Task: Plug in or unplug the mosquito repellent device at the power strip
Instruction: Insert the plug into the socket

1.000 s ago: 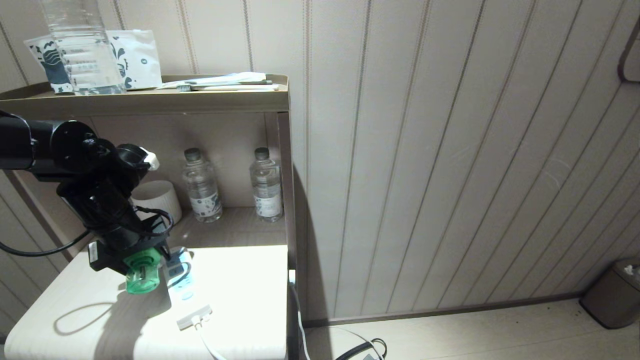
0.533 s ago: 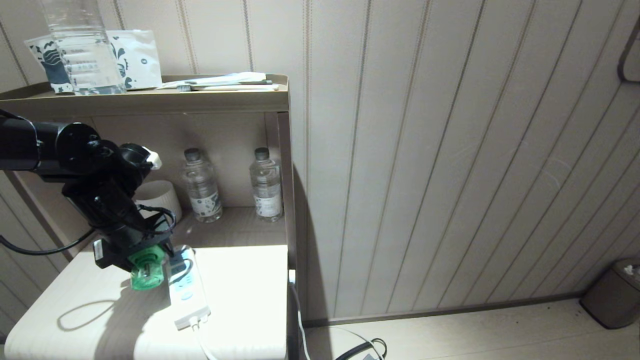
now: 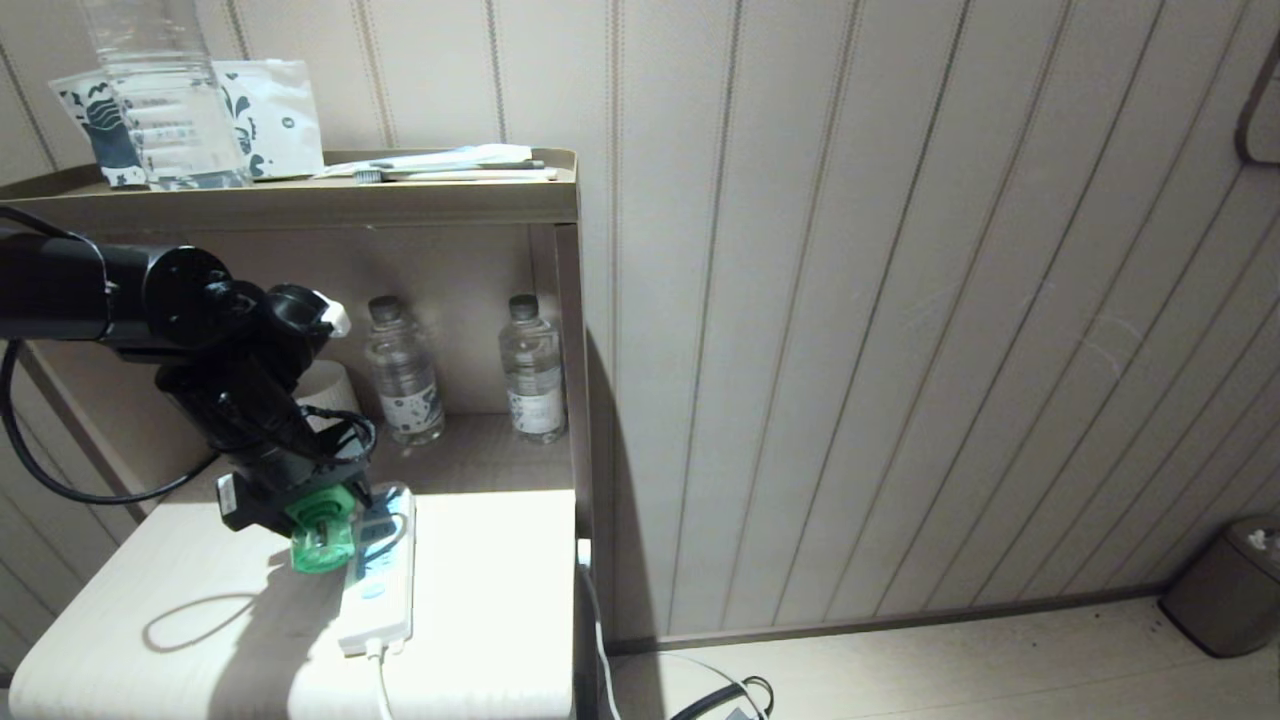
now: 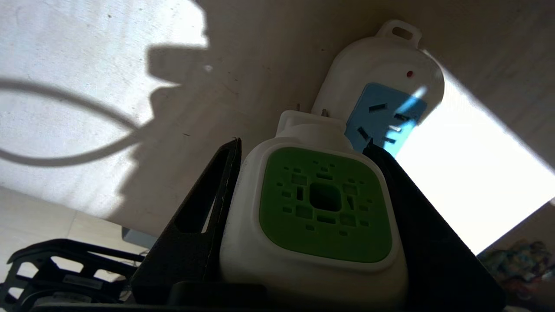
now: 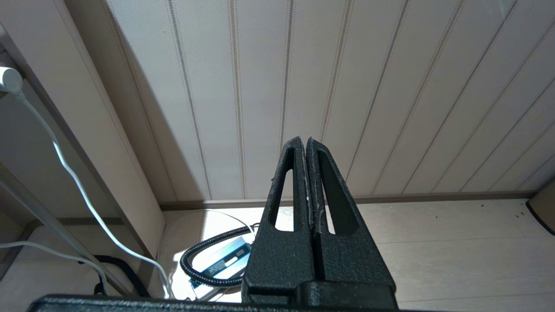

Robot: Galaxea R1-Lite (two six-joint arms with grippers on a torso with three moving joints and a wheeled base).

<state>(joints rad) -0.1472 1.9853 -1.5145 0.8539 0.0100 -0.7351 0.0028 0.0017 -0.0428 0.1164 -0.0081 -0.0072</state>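
**A:** Green-topped mosquito repellent device [image 4: 318, 216] is clamped in the left gripper [image 3: 315, 520], one black finger on each white flank. It hangs just above the far end of the power strip [image 3: 378, 580], which lies on the pale surface [image 3: 480, 600]. Prongs point toward the strip, not yet in.

**B:** Risks from here?

**A:** Judging by the left wrist view, the two prong tips sit over the strip's white edge, beside the blue socket panel [image 4: 386, 117] rather than on its slots. Pressed down like this, they would likely hit plain plastic and shove the strip. Nothing pins the strip, so it may well skid or pivot on its cord [image 3: 383, 690].

**B:** Grip itself?

**A:** Smooth rounded housing, held on the sides only. A push met off-centre could twist the device in the jaws, and the prongs would tilt.

**B:** Right arm?

**A:** Right gripper [image 5: 308, 147] is parked low, fingers pressed together, facing the panelled wall [image 5: 390, 86]. Holding nothing.

**B:** What can't be made out?

**A:** Prongs show only as two small tips; their match to the slots is unclear. The green bottle [image 3: 322, 552] half hides the strip's far sockets in the head view. Glare washes out the near socket panels. A mug [image 3: 325, 395] behind the arm is mostly covered.
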